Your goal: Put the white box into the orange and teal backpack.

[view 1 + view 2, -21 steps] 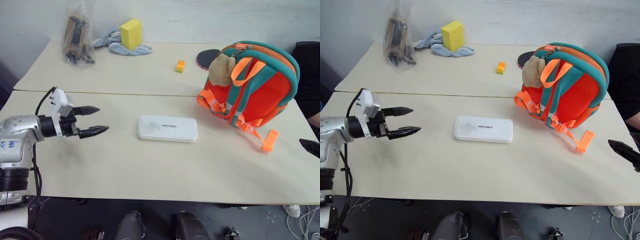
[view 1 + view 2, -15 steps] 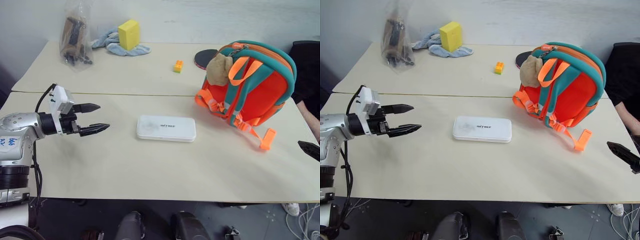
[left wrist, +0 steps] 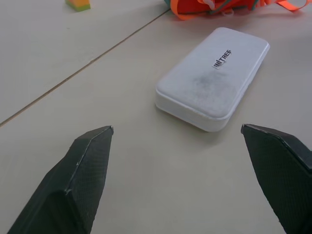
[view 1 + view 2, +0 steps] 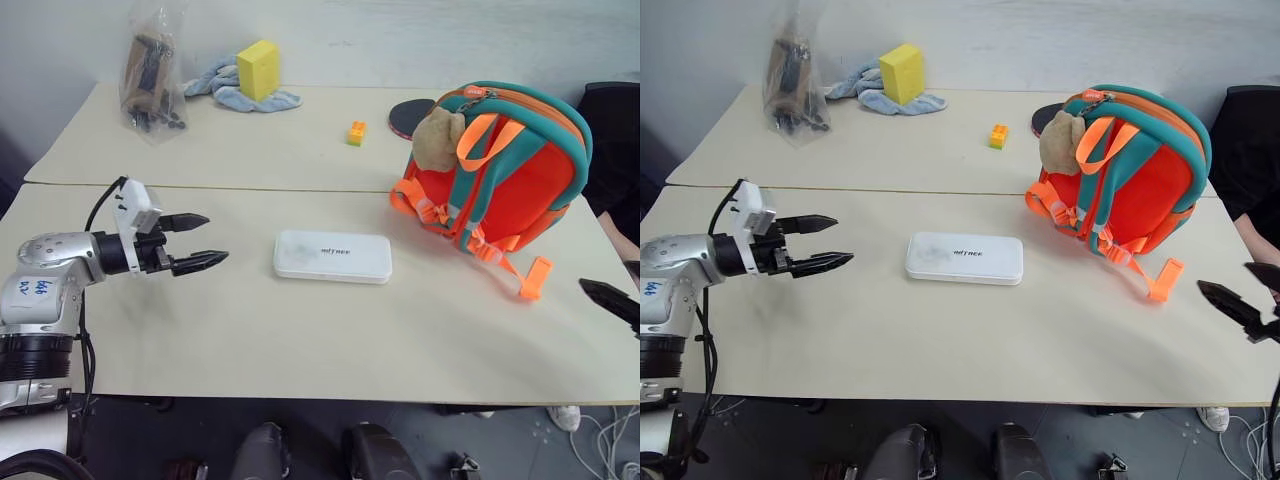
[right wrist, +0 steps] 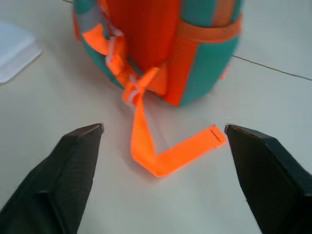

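Approach step, nothing grasped yet. White box (image 4: pixel 332 257) lies flat in the middle of the near bench (image 4: pixel 300 350), long side running left-right, lettering up. Orange and teal backpack (image 4: pixel 505 165) stands upright toward the bench's right edge, near the seam with the far bench, plush toy (image 4: pixel 440 138) hanging at its top, one loose orange strap (image 4: pixel 520 275) trailing toward the near-right corner. Zip looks shut along the top, can't tell for certain.

Left gripper (image 4: pixel 197 242) hovers over the bench's left side, pointing at the box, fingers spread apart, empty, a clear gap from the box's left end. Left wrist view puts the box (image 3: pixel 214 78) ahead between the two spread fingers (image 3: pixel 83 170), slightly off to one side. Right gripper (image 4: pixel 1230 300) sits at the right edge, fingers apart, empty, aimed at the backpack base and loose strap (image 5: pixel 165 156), not touching.

Next move, my read: left arm closes the gap and straddles the box across its short width; the case is flat and low, so fingers must drop close to the bench top. Right arm likely has to open or hold the backpack mouth first. Risk: box slides on the smooth top.
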Motion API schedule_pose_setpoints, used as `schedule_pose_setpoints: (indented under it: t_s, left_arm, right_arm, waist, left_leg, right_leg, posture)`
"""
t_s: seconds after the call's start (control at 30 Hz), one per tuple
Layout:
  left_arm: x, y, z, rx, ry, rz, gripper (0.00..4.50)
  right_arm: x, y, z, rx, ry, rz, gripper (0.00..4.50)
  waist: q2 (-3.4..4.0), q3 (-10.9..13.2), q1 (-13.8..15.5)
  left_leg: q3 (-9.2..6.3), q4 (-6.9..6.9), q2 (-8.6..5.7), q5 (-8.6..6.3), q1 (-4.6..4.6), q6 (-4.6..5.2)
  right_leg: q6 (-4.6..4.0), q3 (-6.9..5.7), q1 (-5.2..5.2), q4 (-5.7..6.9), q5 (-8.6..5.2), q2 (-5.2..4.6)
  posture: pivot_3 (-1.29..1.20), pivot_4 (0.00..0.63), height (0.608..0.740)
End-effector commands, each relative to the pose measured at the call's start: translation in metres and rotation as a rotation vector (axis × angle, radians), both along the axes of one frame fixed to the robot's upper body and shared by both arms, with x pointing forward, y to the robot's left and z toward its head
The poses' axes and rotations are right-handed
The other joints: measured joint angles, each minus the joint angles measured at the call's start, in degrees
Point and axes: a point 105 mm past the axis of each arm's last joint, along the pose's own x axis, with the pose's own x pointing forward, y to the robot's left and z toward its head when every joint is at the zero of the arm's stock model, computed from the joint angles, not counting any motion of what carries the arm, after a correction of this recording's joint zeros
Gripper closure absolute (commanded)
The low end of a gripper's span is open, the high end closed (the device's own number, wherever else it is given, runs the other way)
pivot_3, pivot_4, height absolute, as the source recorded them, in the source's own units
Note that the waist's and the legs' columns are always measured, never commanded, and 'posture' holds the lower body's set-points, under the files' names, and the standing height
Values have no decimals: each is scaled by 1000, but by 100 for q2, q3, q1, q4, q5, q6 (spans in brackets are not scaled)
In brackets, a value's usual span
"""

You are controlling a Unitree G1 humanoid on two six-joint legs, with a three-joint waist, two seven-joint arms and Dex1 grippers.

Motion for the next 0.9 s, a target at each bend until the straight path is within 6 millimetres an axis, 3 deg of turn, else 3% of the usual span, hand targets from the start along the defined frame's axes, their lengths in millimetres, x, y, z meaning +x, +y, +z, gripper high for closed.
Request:
schedule_pose_setpoints:
  t_s: [0.03, 0.3, 0.37, 0.4, 0.6, 0.73, 0.9]
  left_arm:
    - [8, -19, -1, 73, -51, -28, 1133]
    - [26, -51, -22, 90, -64, -48, 3706]
    - [27, -56, -27, 82, -56, -47, 4364]
    - [29, -57, -29, 81, -54, -33, 4473]
    - [46, -63, -33, 60, -75, 74, 4473]
    - [56, -66, -25, 12, -100, 128, 4473]
    - [53, -74, -40, 53, -70, 95, 4473]
  right_arm:
    - [11, 45, 1, -31, -17, 154, 1524]
    - [46, 117, -28, -39, 5, 344, 4389]
    - [53, 128, -33, -33, -2, 362, 4500]
    - [58, 133, -36, -34, -4, 365, 4500]
    - [86, 140, -57, -91, -9, 309, 4500]
    - [109, 138, -59, -82, -42, 220, 4500]
    - [123, 145, -65, -86, -47, 199, 4500]
  waist:
    - [-1, 0, 12]
    - [-1, 0, 28]
    - [-1, 0, 26]
    - [-1, 0, 27]
    - [-2, 0, 34]
    - [-2, 0, 35]
    - [-1, 0, 19]
  left_leg:
    - [0, 7, 0, 0, -1, 0]
    - [-5, 57, 5, -2, -24, 4]
    - [-4, 72, 6, -4, -39, 8]
    - [-5, 76, 6, -5, -43, 9]
    - [-6, 94, 5, -3, -70, 11]
    - [-2, 113, 5, -1, -90, 11]
    - [0, 112, 6, 1, -90, 9]
  right_leg:
    - [0, 0, 0, 5, 0, 0]
    - [0, -5, -9, 15, 0, 0]
    - [0, -5, -19, 20, 0, -1]
    - [0, -6, -23, 22, 0, -2]
    - [0, -8, -57, 49, 0, -4]
    - [0, -10, -86, 88, 0, -6]
    - [0, -14, -93, 102, 0, -6]
  posture:
    - [0, 150, 740]
    - [0, 150, 740]
    - [0, 150, 740]
    - [0, 150, 740]
    - [0, 150, 740]
    - [0, 150, 740]
    - [0, 150, 740]
